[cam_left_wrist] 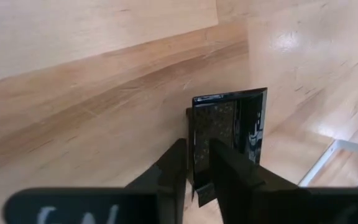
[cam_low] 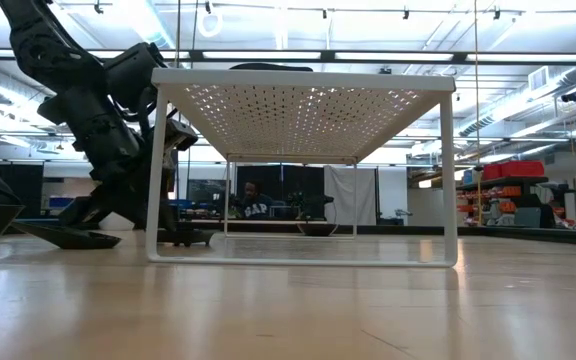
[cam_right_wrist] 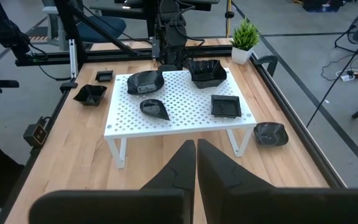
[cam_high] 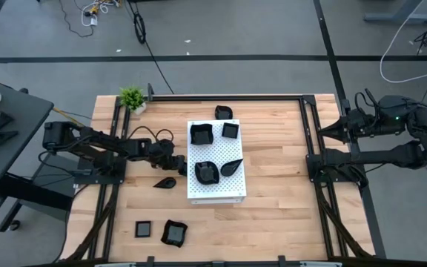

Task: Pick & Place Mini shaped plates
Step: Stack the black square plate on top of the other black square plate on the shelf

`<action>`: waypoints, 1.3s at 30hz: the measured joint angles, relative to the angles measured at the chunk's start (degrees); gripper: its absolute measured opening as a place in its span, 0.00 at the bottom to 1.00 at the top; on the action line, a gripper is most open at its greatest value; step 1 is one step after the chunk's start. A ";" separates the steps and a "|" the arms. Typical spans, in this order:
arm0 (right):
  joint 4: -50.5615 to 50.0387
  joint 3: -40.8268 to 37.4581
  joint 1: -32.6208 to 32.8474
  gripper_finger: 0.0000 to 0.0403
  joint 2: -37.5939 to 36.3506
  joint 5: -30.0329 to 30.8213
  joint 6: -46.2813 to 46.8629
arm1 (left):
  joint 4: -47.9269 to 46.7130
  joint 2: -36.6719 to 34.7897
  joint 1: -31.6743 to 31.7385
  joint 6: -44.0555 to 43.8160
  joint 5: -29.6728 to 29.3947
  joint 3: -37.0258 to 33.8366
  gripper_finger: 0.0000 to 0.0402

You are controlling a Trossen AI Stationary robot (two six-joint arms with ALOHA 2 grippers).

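A white perforated board (cam_high: 216, 189) stands mid-table and bears several small black plates, such as one (cam_high: 202, 133). My left gripper (cam_high: 178, 165) is low at the board's left edge, slanting down, its fingers closed about a square glossy black plate (cam_left_wrist: 229, 121) that is on the table. A leaf-shaped plate (cam_high: 164, 182) lies flat on the table just nearer. Two more plates (cam_high: 144, 229) (cam_high: 173, 232) lie near the front edge, and one (cam_high: 224, 112) lies beyond the board. My right gripper (cam_right_wrist: 196, 149) is shut, with nothing in it, high at the table's right side. My left gripper pinches one side rim (cam_left_wrist: 195, 146) of the square plate between its two fingers (cam_left_wrist: 173, 168). The fingers come slanting down from the table's left. Whether the plate's base is on the wood or just off it cannot be told.
The board's white leg (cam_left_wrist: 328, 163) stands right beside the held plate. A small green potted plant (cam_high: 133, 99) is at the far left corner. Black rails run along both table sides. A person (cam_low: 255, 207) sits in the room beyond.
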 joint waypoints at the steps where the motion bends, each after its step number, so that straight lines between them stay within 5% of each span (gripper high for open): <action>1: 0.02 0.01 -0.01 0.05 0.00 0.00 0.00 | 0.02 0.00 -0.01 -0.04 0.00 0.00 0.15; 9: 0.00 0.00 0.01 0.05 0.01 0.00 0.00 | 0.15 -0.02 -0.01 -0.48 0.28 0.00 0.02; 31: 0.00 0.01 -0.01 0.05 0.02 0.00 0.00 | -0.58 -5.50 -0.06 -3.34 1.49 0.02 0.01; 39: 0.01 0.00 -0.01 0.05 0.01 0.00 0.00 | -10.23 -10.09 -0.06 -4.27 1.47 0.02 0.01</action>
